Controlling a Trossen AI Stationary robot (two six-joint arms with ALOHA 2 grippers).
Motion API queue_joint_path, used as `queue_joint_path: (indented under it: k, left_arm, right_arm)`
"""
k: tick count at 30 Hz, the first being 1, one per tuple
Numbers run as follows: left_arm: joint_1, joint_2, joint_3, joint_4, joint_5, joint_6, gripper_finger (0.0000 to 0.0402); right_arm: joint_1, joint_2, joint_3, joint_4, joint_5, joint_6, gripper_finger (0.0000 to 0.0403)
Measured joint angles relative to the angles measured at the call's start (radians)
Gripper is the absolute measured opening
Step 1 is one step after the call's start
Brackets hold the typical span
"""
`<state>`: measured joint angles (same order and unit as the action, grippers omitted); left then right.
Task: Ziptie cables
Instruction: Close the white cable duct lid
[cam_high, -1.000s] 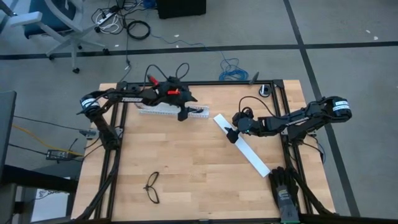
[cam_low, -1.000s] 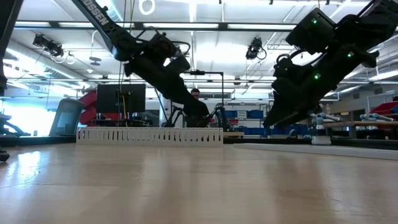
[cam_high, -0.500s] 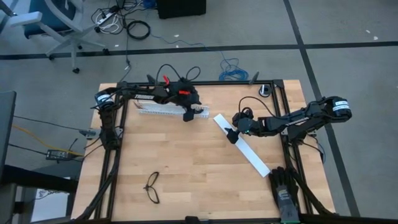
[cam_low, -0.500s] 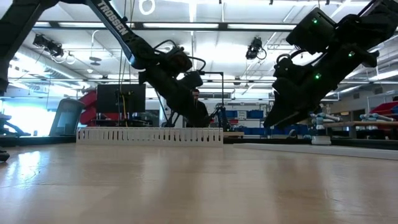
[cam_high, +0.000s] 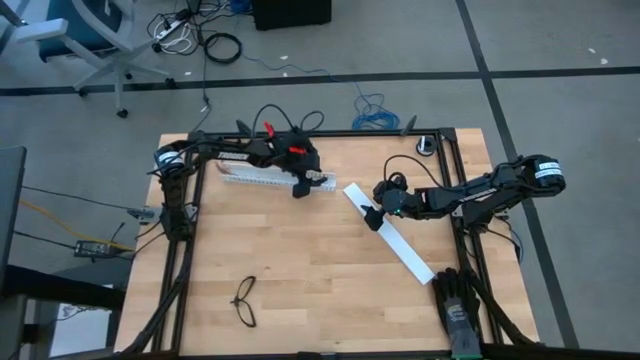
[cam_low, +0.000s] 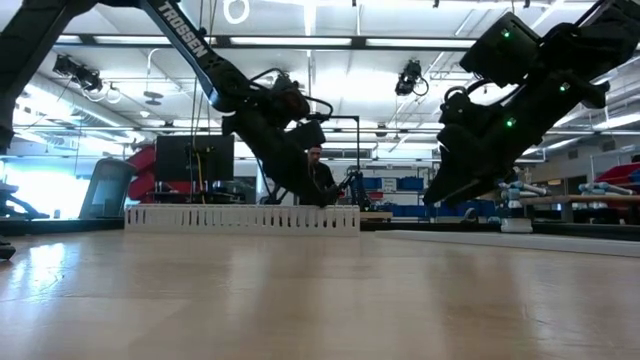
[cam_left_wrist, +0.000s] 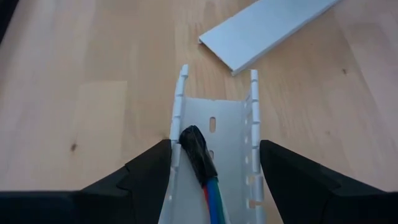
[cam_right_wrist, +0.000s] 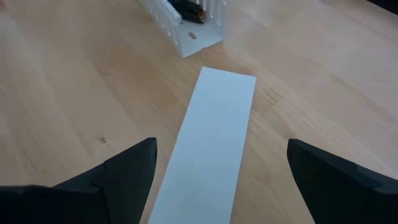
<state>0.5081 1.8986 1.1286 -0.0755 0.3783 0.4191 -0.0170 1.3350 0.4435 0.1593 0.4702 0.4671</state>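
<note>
Cables (cam_left_wrist: 208, 180), thin wires in blue, green and red joined at one end wrapped in dark tape, lie inside a white slotted plastic channel (cam_left_wrist: 217, 124) near the far edge of the wooden table (cam_high: 300, 270). The taped end is close to the open end of the channel, and the bundle runs along the channel's long axis. The left gripper (cam_left_wrist: 214, 168) hangs directly over this channel, one dark finger on each side of its walls, jaws parted and holding nothing, so the left arm is clearly the nearer one. Just beyond the channel's open end lies a flat white plastic strip (cam_right_wrist: 208, 143), at an angle to the channel. The right gripper (cam_right_wrist: 217, 180) waits over this strip, fingers wide apart and empty. Dark zipties can be seen. The black looped zipties lie well apart, near the front edge.
</note>
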Motion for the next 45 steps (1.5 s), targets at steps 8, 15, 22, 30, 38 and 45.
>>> queue_joint_path:
  k: [8,15,22,30,38,45]
  left_arm:
    - [-0.007,0.025,0.003,0.016,-0.024,0.000,0.0254]
    - [-0.007,0.026,0.002,0.024,-0.034,-0.002,0.0254]
    - [-0.007,0.028,0.000,0.041,-0.041,-0.004,0.0254]
    - [-0.007,0.028,0.000,0.041,-0.042,-0.005,0.0254]
    - [-0.007,0.028,0.000,0.043,-0.043,-0.005,0.0254]
    - [-0.007,0.029,0.000,0.043,-0.043,-0.005,0.0254]
  right_arm:
    - [0.000,0.000,0.000,0.003,0.000,0.000,0.0345]
    - [0.000,0.004,0.000,0.029,0.000,0.033,0.0345]
    - [0.021,0.005,0.000,0.020,0.007,-0.041,0.0345]
    - [0.067,0.126,0.031,-0.005,0.071,-0.035,0.0345]
    - [0.099,0.325,0.124,0.004,0.191,-0.028,0.0345]
    - [0.085,0.362,0.115,0.012,0.215,0.172,0.0341]
